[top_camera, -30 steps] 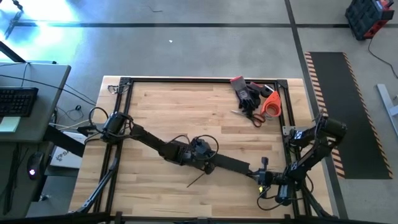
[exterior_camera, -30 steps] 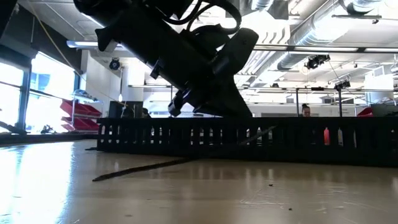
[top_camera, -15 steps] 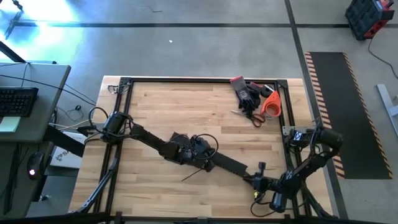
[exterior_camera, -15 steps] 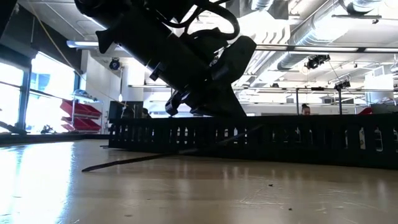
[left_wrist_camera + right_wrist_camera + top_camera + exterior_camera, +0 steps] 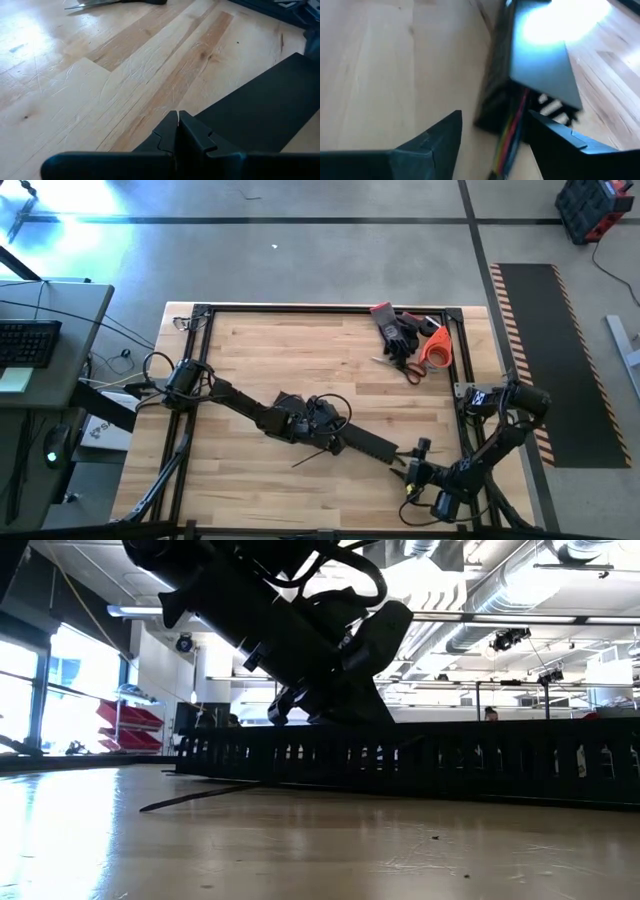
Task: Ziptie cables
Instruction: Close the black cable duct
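The right gripper (image 5: 492, 135) stands open and empty at one end of the duct (image 5: 365, 444), where coloured cables (image 5: 512, 127) poke out between its fingers. The left gripper (image 5: 177, 131) is shut, empty, pressing on the duct's middle. If the right one nudges that end, the duct could slide and the cables spill out.

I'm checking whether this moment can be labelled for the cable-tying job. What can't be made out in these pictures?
- High view: the slotted duct is half covered by the left arm; the left pincer is hidden too.
- Right wrist view: coloured wires leave the duct end, blurred and cut off by the frame edge.
- Low view: the thin strip is too dark to identify.
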`<state>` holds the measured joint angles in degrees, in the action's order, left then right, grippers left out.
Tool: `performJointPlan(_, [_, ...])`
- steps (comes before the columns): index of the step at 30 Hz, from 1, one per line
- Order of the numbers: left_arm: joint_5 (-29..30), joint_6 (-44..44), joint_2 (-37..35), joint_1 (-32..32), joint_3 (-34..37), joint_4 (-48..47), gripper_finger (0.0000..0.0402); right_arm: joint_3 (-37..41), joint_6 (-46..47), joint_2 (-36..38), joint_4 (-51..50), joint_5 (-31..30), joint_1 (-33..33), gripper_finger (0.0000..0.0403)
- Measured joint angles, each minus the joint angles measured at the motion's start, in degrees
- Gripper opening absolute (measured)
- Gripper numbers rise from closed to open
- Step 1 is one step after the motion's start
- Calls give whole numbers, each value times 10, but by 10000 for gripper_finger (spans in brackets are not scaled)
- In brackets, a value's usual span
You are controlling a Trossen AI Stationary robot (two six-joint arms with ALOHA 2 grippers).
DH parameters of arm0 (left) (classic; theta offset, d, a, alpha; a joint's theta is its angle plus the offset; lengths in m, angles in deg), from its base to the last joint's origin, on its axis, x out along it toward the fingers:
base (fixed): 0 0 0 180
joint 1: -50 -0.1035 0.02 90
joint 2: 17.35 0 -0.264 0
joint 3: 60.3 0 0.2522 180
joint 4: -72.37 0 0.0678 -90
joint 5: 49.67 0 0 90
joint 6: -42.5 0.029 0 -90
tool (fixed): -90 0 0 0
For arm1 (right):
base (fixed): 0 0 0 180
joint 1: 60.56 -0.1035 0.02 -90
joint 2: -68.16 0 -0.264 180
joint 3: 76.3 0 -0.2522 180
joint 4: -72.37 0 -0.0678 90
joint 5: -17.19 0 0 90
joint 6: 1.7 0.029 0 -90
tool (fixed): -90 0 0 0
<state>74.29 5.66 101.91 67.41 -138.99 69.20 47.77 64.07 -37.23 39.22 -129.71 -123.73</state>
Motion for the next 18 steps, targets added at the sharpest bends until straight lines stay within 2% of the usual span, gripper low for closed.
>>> performJointPlan(4, [1, 0, 0, 0, 0, 1, 0, 0, -71, 0, 58, -5, 25, 204])
performJointPlan(8, [8, 0, 0, 0, 1, -2, 0, -1, -92, 0, 79, 1, 45, 176])
performJointPlan(18, [14, -4, 0, 1, 1, -4, 0, -1, -40, 0, 83, -12, 50, 36])
